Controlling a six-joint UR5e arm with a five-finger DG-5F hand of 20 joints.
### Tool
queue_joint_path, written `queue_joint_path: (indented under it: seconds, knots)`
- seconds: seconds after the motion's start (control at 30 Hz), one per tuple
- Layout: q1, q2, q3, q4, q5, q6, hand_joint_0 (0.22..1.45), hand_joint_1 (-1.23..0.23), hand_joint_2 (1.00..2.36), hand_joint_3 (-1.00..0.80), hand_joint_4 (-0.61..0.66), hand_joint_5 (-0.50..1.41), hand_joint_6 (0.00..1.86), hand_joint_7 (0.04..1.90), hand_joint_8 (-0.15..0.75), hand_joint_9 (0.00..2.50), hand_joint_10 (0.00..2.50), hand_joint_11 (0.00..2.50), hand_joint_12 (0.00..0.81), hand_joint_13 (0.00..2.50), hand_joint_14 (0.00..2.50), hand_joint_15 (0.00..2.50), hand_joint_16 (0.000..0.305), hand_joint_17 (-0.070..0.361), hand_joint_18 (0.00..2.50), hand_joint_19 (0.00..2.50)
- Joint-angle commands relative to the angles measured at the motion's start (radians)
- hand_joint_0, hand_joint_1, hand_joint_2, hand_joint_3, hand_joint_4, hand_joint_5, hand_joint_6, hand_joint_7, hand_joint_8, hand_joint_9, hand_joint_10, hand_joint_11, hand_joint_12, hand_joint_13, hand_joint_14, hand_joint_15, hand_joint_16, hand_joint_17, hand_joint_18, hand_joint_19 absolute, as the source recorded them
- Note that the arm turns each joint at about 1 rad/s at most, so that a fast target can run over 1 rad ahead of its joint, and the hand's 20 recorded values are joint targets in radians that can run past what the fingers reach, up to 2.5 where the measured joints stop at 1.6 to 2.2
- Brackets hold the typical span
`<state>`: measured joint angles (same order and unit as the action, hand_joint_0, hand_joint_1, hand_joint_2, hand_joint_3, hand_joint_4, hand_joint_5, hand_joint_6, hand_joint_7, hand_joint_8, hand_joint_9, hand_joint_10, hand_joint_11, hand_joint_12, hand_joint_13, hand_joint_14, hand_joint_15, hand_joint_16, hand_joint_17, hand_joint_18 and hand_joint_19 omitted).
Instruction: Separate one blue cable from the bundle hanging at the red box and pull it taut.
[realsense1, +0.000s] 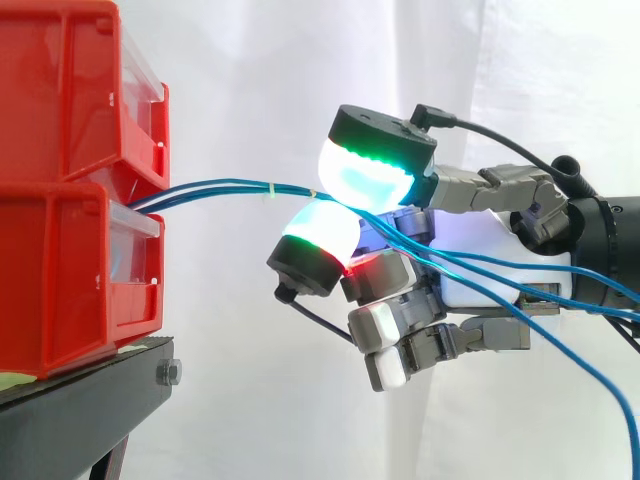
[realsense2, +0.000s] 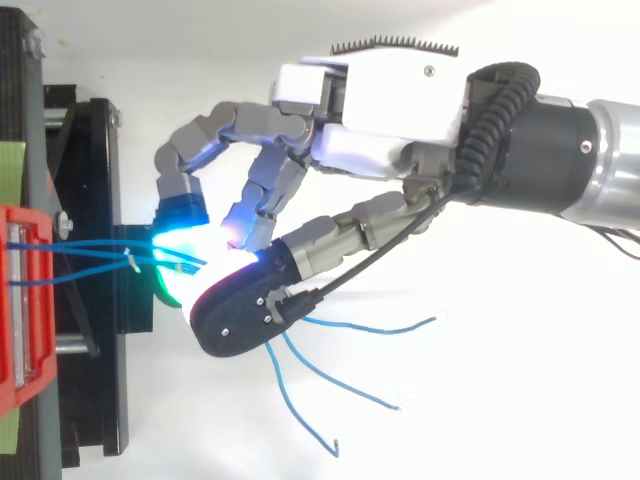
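Several thin blue cables (realsense1: 230, 187) leave the gap between the two stacked red bins (realsense1: 60, 290) as one bundle, held together by a small pale tie (realsense1: 272, 190). They run nearly level to my hand (realsense1: 480, 260), which comes in from the right. Two glowing pads (realsense1: 365, 170) close from above and below on the bundle just past the tie. I cannot tell how many strands are pinched. Behind the pads the strands fan out and their loose ends (realsense2: 330, 380) hang free. From above, the hand (realsense2: 390, 100) curls over the cables (realsense2: 90, 250) near the red bin (realsense2: 25, 300).
The bins stand on a black stand (realsense1: 90, 400) at the left, with a white curtain behind. The other fingers are curled below the pinch, apart from the cables. Free room lies right of and below the stand.
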<state>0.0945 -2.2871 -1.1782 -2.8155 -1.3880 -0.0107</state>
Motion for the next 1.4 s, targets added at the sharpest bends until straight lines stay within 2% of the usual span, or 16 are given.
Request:
queue_joint_path:
  seconds: [0.0,0.1,0.17,0.37,0.47,0.7,0.83,0.9,0.97,1.17,1.3,1.37]
  knots:
    - [0.001,0.0,0.0,-0.001,0.001,0.001,0.81,-0.96,1.01,-0.33,-0.07,-0.19,0.9,1.29,0.336,1.12,0.02,1.13,0.394,1.14,0.02,0.69,0.046,0.104,1.0,0.6]
    - [0.001,0.0,0.0,-0.001,0.001,0.001,0.86,-0.95,1.0,-0.5,-0.09,-0.18,0.9,1.28,0.335,1.15,0.02,1.14,0.386,1.14,0.02,0.7,0.044,0.1,0.98,0.61]
    - [0.001,0.0,0.0,-0.001,0.001,0.0,0.86,-0.96,1.0,-0.5,-0.09,-0.17,0.9,1.28,0.335,1.15,0.02,1.13,0.386,1.15,0.02,0.7,0.044,0.098,0.99,0.58]
    - [0.001,0.0,0.0,-0.002,0.001,0.0,0.77,-0.99,1.0,-0.5,-0.01,-0.16,0.89,1.27,0.327,1.15,0.02,1.14,0.381,1.15,0.02,0.7,0.043,0.096,1.02,0.54]
    - [0.001,0.0,-0.001,-0.002,0.001,0.001,0.7,-1.0,1.0,-0.5,0.01,-0.16,0.9,1.19,0.333,1.15,0.02,1.13,0.377,1.15,0.03,0.71,0.042,0.096,1.01,0.55]
    - [0.001,0.0,-0.001,-0.007,0.001,0.001,0.58,-1.02,1.0,-0.5,0.05,-0.16,0.86,1.18,0.341,1.15,0.02,1.13,0.389,1.15,0.02,0.71,0.044,0.099,1.02,0.58]
    - [0.001,0.002,0.0,-0.007,0.001,0.001,0.53,-0.93,1.0,-0.5,0.07,-0.16,0.85,1.14,0.354,1.17,0.02,1.11,0.401,1.17,0.02,0.7,0.047,0.105,1.06,0.58]
    - [0.001,0.002,-0.001,-0.007,0.001,0.001,0.56,-0.76,1.0,-0.5,0.07,-0.15,0.83,1.12,0.348,1.19,0.02,1.08,0.397,1.19,0.02,0.7,0.046,0.104,1.07,0.6]
    - [0.001,0.0,-0.001,-0.007,0.001,0.001,0.59,-0.69,1.0,-0.5,0.07,-0.15,0.82,1.14,0.342,1.19,0.02,1.08,0.399,1.19,0.02,0.71,0.046,0.103,1.07,0.62]
    - [0.002,0.0,0.0,-0.007,0.001,0.001,0.62,-0.68,1.0,-0.5,0.07,-0.15,0.79,1.17,0.342,1.19,0.02,1.07,0.402,1.19,0.02,0.72,0.047,0.105,1.08,0.65]
    - [0.002,0.0,-0.001,-0.007,0.001,0.001,0.59,-0.73,1.0,-0.5,0.08,-0.15,0.78,1.17,0.348,1.19,0.02,1.07,0.406,1.19,0.03,0.72,0.048,0.107,1.08,0.66]
    - [0.002,0.002,0.0,-0.007,0.001,0.001,0.64,-0.73,1.0,-0.5,0.07,-0.15,0.78,1.2,0.347,1.19,0.02,1.08,0.402,1.2,0.02,0.72,0.047,0.106,1.09,0.66]
